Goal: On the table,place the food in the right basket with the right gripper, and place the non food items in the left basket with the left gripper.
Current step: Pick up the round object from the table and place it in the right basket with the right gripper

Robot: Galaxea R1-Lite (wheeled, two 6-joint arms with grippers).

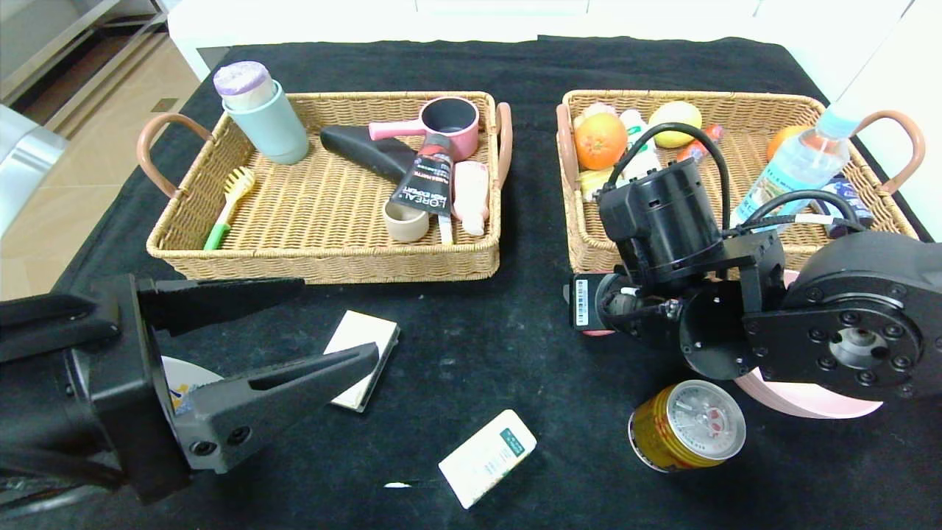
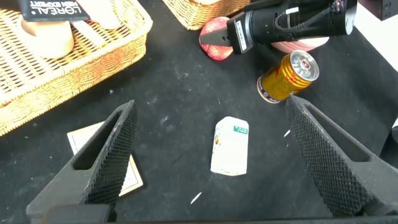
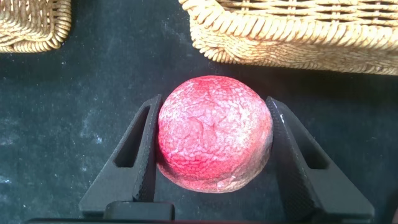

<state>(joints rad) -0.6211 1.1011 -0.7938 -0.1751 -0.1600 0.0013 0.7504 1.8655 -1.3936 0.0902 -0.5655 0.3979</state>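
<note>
The right claw [image 3: 214, 186] is low on the black worktop [image 1: 471, 353], just in front of the right basket [image 1: 581, 250]. Its two fingers [image 3: 134, 155] press both sides of the red-pink fruit [image 3: 214, 134], which sits on the cloth.

That basket holds an orange [image 1: 600, 141], a yellow fruit [image 1: 675, 118] and a water bottle [image 1: 798, 165].

The left basket [image 1: 324, 261] holds a mint cup [image 1: 268, 125], a pink saucepan [image 1: 445, 121], a black L'Oreal tube [image 1: 428, 180] and a yellow brush [image 1: 232, 195].

The left claw [image 1: 287, 331] hangs wide open and empty over the cream box [image 1: 364, 342]. The white packet [image 1: 487, 456] and the gold can [image 1: 688, 427] lie on the cloth, with the pink bowl [image 1: 809, 401] partly hidden under the right arm.
</note>
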